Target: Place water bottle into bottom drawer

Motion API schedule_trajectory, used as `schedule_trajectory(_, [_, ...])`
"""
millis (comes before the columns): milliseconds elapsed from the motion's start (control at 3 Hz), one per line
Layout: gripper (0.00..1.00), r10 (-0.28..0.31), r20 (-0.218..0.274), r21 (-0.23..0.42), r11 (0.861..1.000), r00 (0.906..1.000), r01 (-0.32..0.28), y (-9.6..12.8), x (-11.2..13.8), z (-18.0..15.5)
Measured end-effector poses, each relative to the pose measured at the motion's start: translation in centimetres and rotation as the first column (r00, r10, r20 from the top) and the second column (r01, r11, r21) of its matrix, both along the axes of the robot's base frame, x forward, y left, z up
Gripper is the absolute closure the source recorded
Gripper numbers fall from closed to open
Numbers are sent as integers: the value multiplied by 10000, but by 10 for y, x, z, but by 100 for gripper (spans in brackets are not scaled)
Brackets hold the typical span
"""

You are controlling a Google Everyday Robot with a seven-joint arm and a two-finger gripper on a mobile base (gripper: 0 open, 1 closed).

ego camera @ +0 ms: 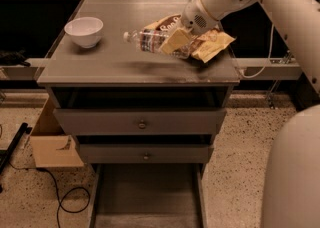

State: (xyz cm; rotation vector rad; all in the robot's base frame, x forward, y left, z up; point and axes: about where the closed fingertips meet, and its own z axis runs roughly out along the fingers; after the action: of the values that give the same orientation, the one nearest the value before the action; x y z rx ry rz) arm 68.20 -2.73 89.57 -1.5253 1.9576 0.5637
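Observation:
The water bottle (150, 40) is a small clear ribbed bottle with a label band and white cap pointing left. My gripper (176, 41) is shut on the water bottle and holds it lying sideways, lifted above the grey cabinet top (115, 64), where its shadow falls. The bottom drawer (147, 197) stands pulled open at the base of the cabinet, a long shallow grey tray, below and in front of the gripper.
A white bowl (84, 31) sits at the top's left. A snack bag (212, 42) lies behind the gripper at the right. Two upper drawers with round knobs (142, 124) stand slightly open. A cardboard box (52, 144) and cables lie on the floor at the left.

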Motion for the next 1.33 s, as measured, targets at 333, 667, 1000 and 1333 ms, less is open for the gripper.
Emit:
schedule_trajectory(333, [100,-514,326,41,9987,9981,513,-24,-23,24])
schedule_trajectory(667, [100,-773,733,167,9969,9943,763,-46,-52,49])
schedule_trajectory(1000, [100,-1026,1063,198,9947,9890,1011,-73,-93,68])
schedule_trajectory(1333, [100,-1004,587,-272,9944,9932,1021,-98,-135,64])
